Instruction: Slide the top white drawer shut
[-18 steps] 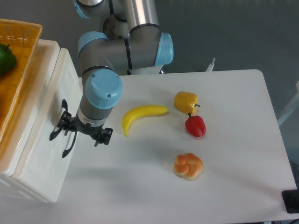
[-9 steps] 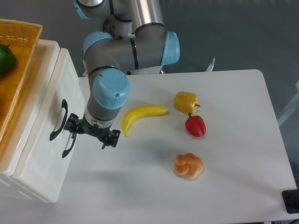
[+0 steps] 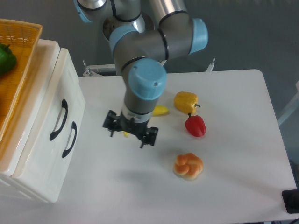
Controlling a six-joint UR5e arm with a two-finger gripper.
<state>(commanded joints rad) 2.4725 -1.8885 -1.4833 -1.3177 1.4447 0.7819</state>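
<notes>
The top white drawer [image 3: 46, 105] sits at the left, its front level with the cabinet face, with its black curved handle [image 3: 59, 120] showing. The lower white drawer [image 3: 65, 158] lies just below it with a matching handle [image 3: 70, 139]. My gripper [image 3: 131, 132] hangs over the table about a hand's width right of the cabinet, apart from both handles. Its fingers [image 3: 110, 125] are spread, with nothing between them.
An orange wicker basket [image 3: 21, 46] holding a green pepper [image 3: 5, 58] rests on the cabinet top. On the table lie a banana [image 3: 161, 110] mostly hidden by my arm, a yellow pepper [image 3: 186, 101], a red pepper [image 3: 195, 125] and a bread roll [image 3: 188, 165].
My gripper has drawn away from the drawer handles to the right, out over the table, and now covers most of the banana. The drawer fronts look unchanged.
</notes>
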